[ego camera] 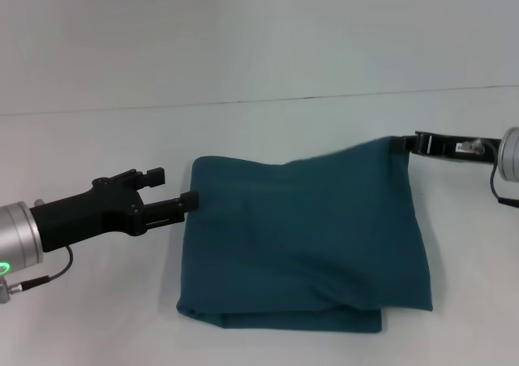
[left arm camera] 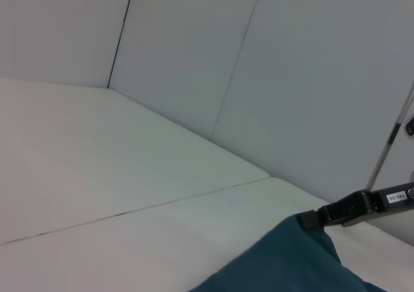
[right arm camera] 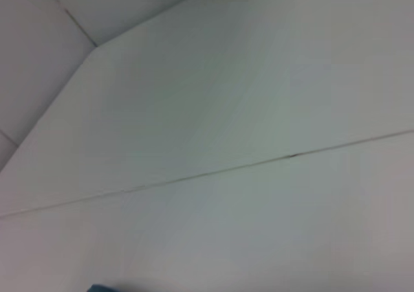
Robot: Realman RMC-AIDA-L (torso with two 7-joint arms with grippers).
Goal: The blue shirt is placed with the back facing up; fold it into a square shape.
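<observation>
The blue shirt (ego camera: 300,244) lies folded into a rough rectangle in the middle of the white table, plain side up. Its far right corner is lifted off the table. My right gripper (ego camera: 403,144) is shut on that raised corner; the left wrist view also shows the right gripper (left arm camera: 321,216) pinching the shirt (left arm camera: 291,266). My left gripper (ego camera: 175,186) is at the shirt's left edge, fingers apart, with one fingertip (ego camera: 191,199) above the fabric. A sliver of the shirt (right arm camera: 100,287) shows in the right wrist view.
The white table (ego camera: 259,131) runs all round the shirt, with a thin seam line (ego camera: 243,101) across it behind the shirt. White wall panels (left arm camera: 259,59) stand beyond the table.
</observation>
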